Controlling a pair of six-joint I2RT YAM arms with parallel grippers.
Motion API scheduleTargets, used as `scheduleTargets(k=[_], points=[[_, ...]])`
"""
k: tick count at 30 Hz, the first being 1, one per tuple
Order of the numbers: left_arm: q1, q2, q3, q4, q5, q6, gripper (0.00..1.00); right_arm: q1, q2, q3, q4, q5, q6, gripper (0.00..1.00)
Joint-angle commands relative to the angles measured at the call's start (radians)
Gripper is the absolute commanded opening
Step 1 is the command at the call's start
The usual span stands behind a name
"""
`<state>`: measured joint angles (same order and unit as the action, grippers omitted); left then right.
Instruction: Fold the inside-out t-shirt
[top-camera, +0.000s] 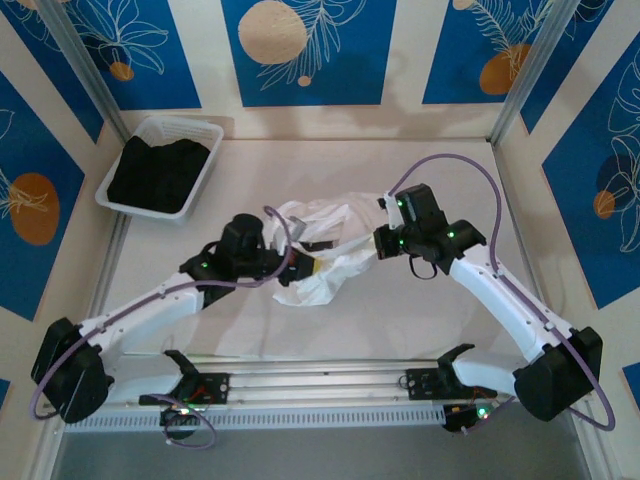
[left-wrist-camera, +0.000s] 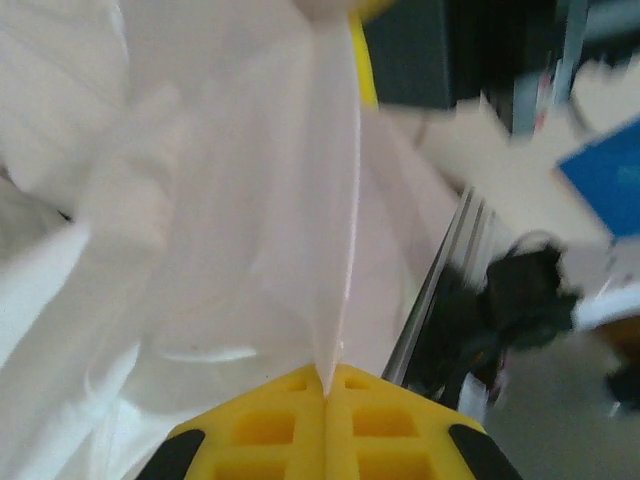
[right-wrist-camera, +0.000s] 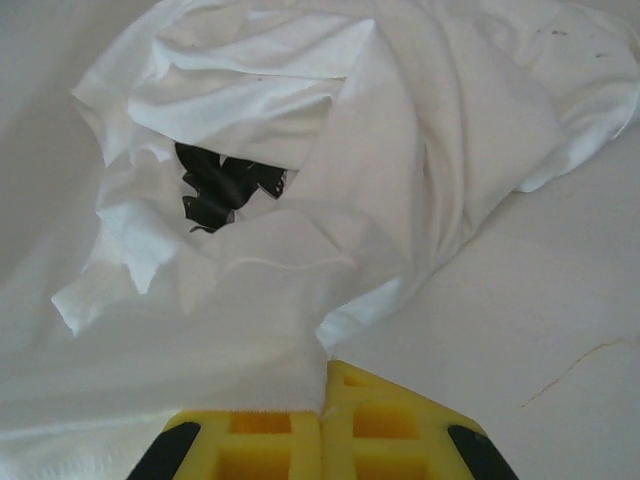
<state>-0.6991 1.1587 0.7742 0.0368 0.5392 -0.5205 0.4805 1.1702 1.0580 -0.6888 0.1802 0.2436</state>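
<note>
T-shirt (top-camera: 335, 232) between closed jaws of left gripper (left-wrist-camera: 325, 388), right gripper (right-wrist-camera: 325, 380)

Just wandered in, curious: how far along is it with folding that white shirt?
Early. Done: both grips taken. In hand: the left gripper and right gripper are each pinched shut on the t-shirt. Remaining: it is crumpled on the table, no fold made yet.
</note>
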Motion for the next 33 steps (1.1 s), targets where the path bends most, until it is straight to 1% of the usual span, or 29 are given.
scheduleTargets(k=[1,3,4,6,7,9,12,13,15,16,17,18,20,22,25,27,29,30,32,33], points=[[0.047,-0.045,-0.064,0.295,0.078,-0.306,0.00,0.031,-0.018,-0.029,0.048,0.005,-0.045,0.00],[0.052,-0.050,-0.080,0.372,0.088,-0.384,0.00,0.057,-0.014,-0.049,0.079,0.002,-0.061,0.00],[0.058,-0.056,-0.087,0.405,0.094,-0.417,0.00,0.066,-0.008,-0.054,0.082,0.023,-0.064,0.00],[0.074,-0.074,-0.093,0.421,0.106,-0.444,0.00,0.070,0.008,-0.055,0.062,0.102,-0.051,0.00],[0.084,-0.088,-0.090,0.400,0.107,-0.435,0.00,0.067,0.017,-0.051,0.039,0.158,-0.041,0.00],[0.098,-0.119,-0.073,0.296,0.093,-0.368,0.00,0.063,0.025,-0.043,0.010,0.223,-0.028,0.00],[0.107,-0.147,-0.026,0.053,0.017,-0.215,0.00,0.058,0.003,-0.041,0.005,0.245,-0.013,0.00],[0.106,-0.150,0.004,-0.071,-0.046,-0.141,0.00,0.056,-0.007,-0.040,0.001,0.251,-0.011,0.00],[0.105,-0.152,0.044,-0.229,-0.159,-0.050,0.00,0.053,-0.028,-0.032,-0.006,0.259,-0.012,0.00],[0.104,-0.150,0.059,-0.290,-0.217,-0.010,0.00,0.054,-0.038,-0.030,-0.004,0.246,-0.018,0.00],[0.105,-0.144,0.066,-0.321,-0.250,0.012,0.00,0.053,-0.047,-0.030,0.004,0.218,-0.025,0.00],[0.103,-0.135,0.072,-0.338,-0.263,0.034,0.00,0.055,-0.060,-0.034,0.028,0.150,-0.036,0.00],[0.084,-0.105,0.083,-0.346,-0.242,0.069,0.00,0.053,-0.072,-0.050,0.077,0.026,-0.050,0.00],[0.024,-0.069,0.103,-0.341,-0.228,0.122,0.00,0.051,-0.070,-0.055,0.107,-0.080,-0.047,0.00],[-0.085,-0.032,0.111,-0.291,-0.225,0.182,0.00,0.031,-0.055,-0.039,0.088,-0.114,-0.035,0.00],[-0.124,-0.002,0.105,-0.247,-0.215,0.194,0.00,-0.005,-0.052,-0.033,0.063,-0.131,-0.011,0.00],[-0.148,0.026,0.095,-0.195,-0.225,0.200,0.00,-0.049,-0.057,-0.041,0.047,-0.176,0.013,0.00],[-0.160,0.041,0.088,-0.163,-0.227,0.201,0.04,-0.075,-0.063,-0.048,0.046,-0.208,0.028,0.00],[-0.187,0.077,0.086,-0.107,-0.214,0.195,0.15,-0.107,-0.077,-0.058,0.053,-0.275,0.049,0.00],[-0.209,0.097,0.093,-0.083,-0.219,0.193,0.24,-0.117,-0.082,-0.058,0.056,-0.298,0.058,0.00]])
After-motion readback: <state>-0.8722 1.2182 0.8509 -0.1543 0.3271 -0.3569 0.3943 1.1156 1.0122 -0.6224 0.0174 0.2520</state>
